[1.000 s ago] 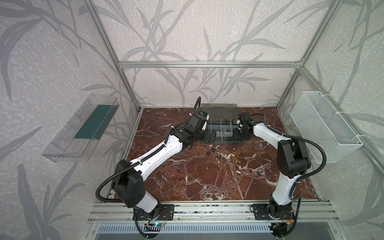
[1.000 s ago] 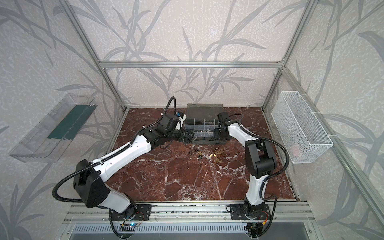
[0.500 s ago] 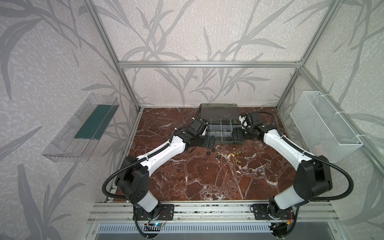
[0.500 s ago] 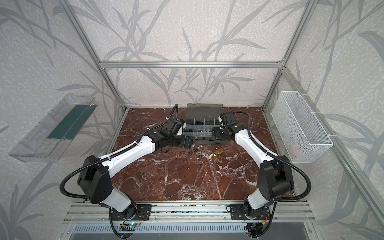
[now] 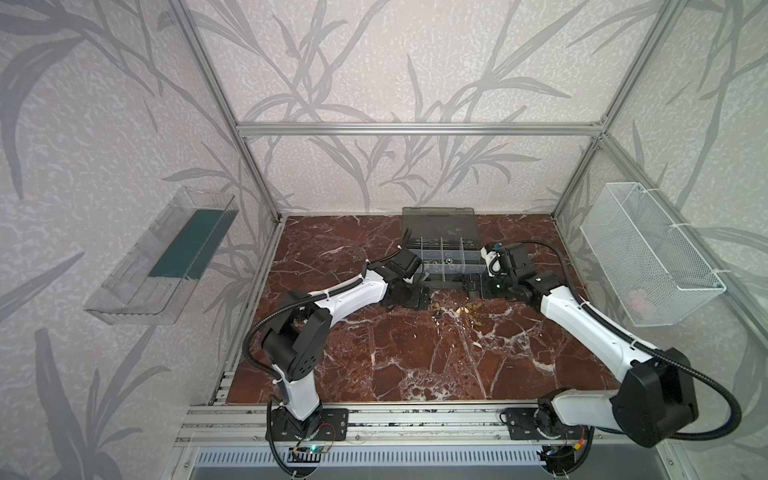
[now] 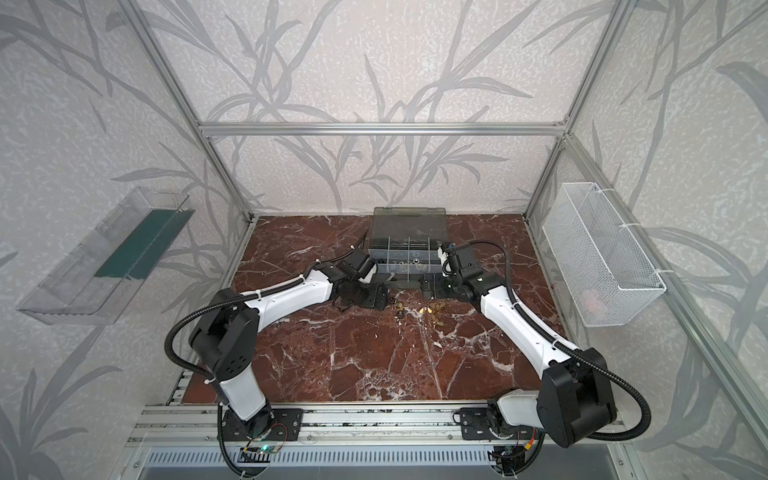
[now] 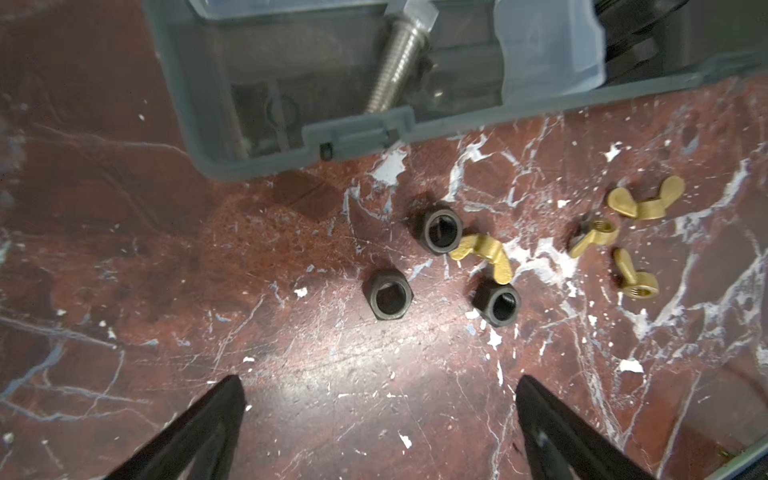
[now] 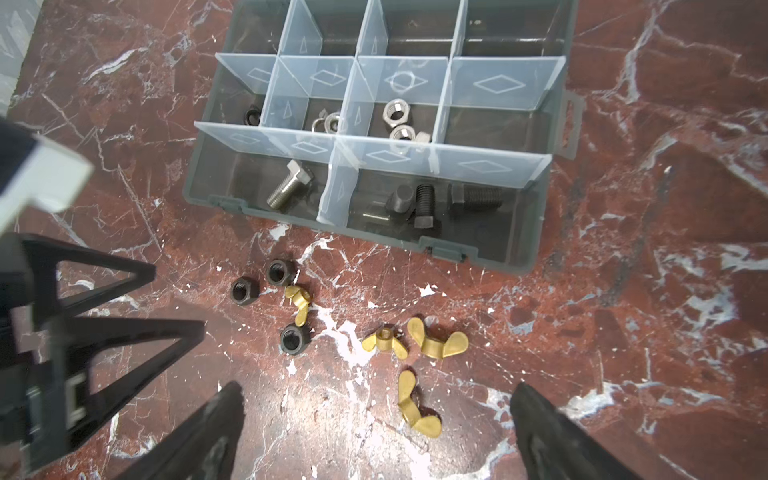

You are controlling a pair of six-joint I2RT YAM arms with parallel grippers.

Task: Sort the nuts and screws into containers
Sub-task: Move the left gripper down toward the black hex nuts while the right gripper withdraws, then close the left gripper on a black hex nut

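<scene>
Black left gripper (image 7: 380,382) and right gripper (image 8: 376,388), both spread wide, empty, over loose nuts (image 7: 388,295)

No legible text, dividers (image 8: 498,85) bear embossed diamonds (triangles too) — unlettered

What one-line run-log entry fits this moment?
left pincer: open, empty | right pincer: open, empty | black nuts, brass wing nuts: loose on table | organiser case: open

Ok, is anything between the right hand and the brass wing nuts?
Nothing visible. The right hand is open, and the nearest wing nut lies loose on bare table just ahead of it. The left hand is off to the side, by the black nuts.
</scene>
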